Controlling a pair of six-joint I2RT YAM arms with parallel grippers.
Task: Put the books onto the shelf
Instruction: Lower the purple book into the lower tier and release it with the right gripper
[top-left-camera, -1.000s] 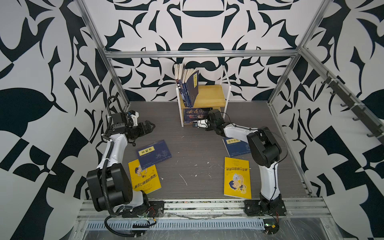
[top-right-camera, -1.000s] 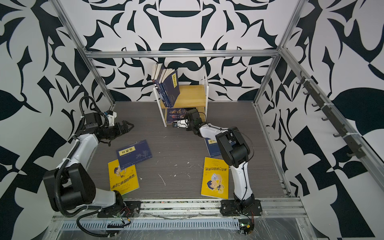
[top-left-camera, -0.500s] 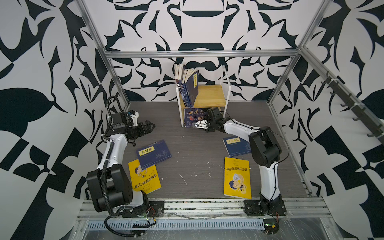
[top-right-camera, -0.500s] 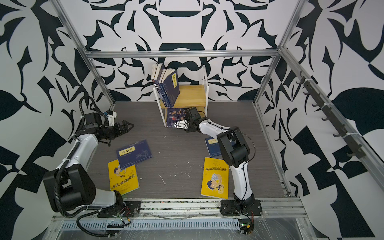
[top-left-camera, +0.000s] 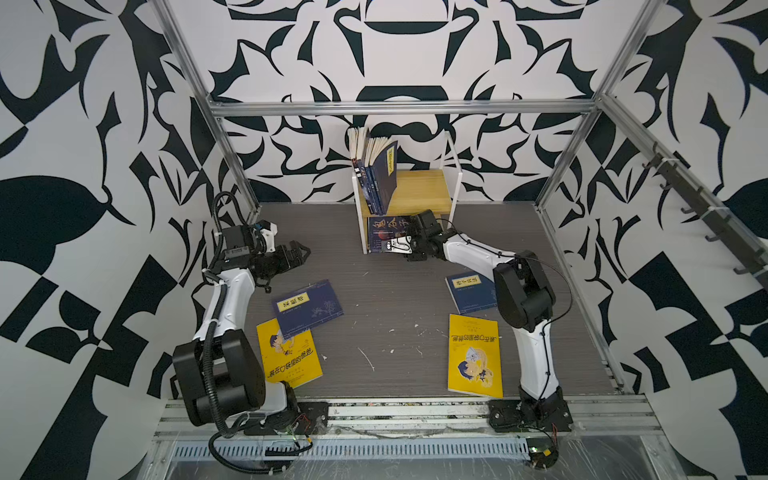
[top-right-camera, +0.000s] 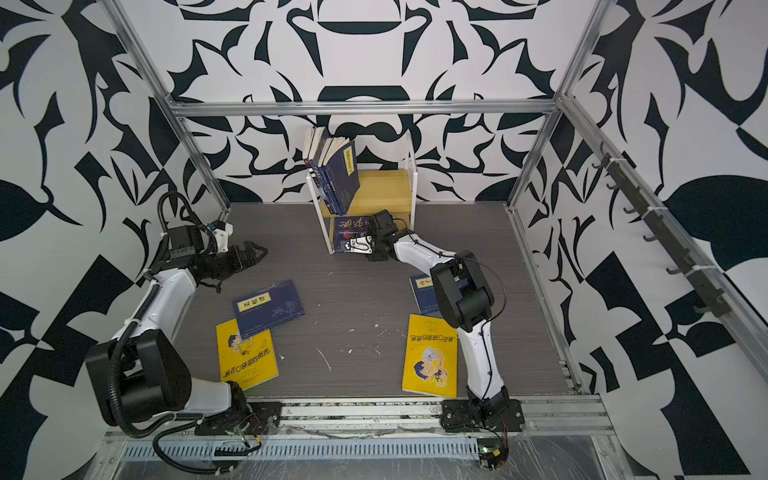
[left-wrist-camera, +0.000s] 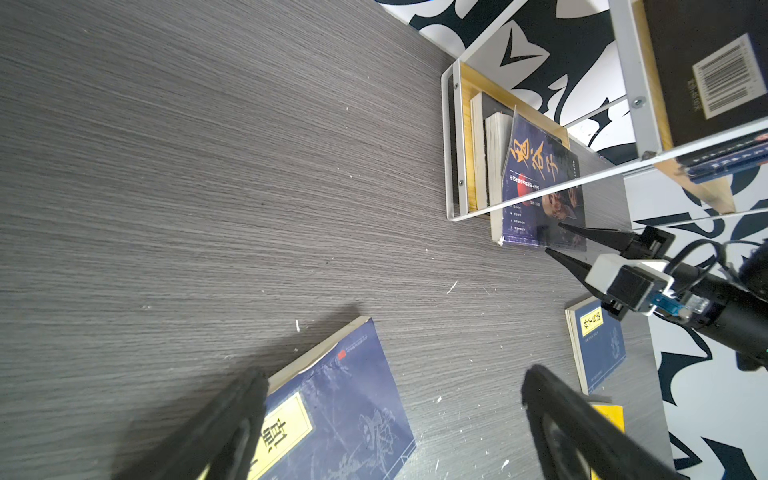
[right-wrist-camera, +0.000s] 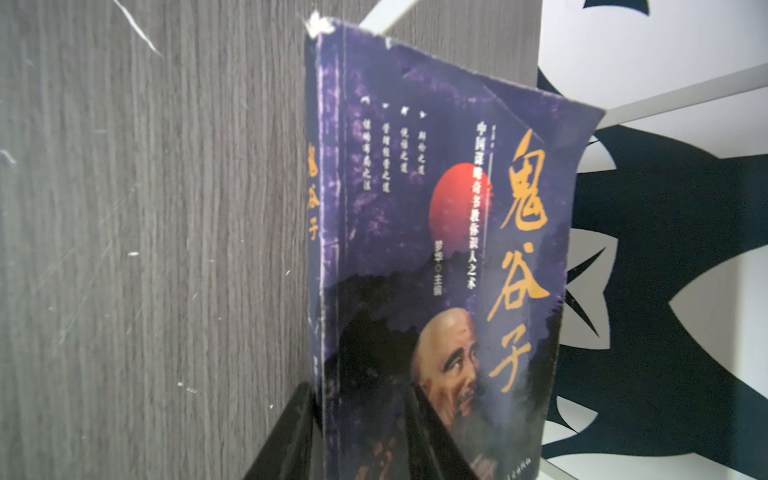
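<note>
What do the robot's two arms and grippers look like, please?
Both have white links and black joints. The left arm carries a ribbed black hose, the right arm a thin black cable. The left gripper and right gripper have tapered black fingers.

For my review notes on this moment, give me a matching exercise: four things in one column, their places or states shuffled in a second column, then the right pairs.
1. portrait book
2. navy book nearer the left gripper
3. yellow book with nothing on it
4. left gripper

A. open, holding nothing
B. flat, beside the right arm base
C. partly in the shelf lower tier, between the right gripper fingers
D. lying across a second yellow book corner

Pairs: 1-C, 2-D, 3-B, 4-A
</note>
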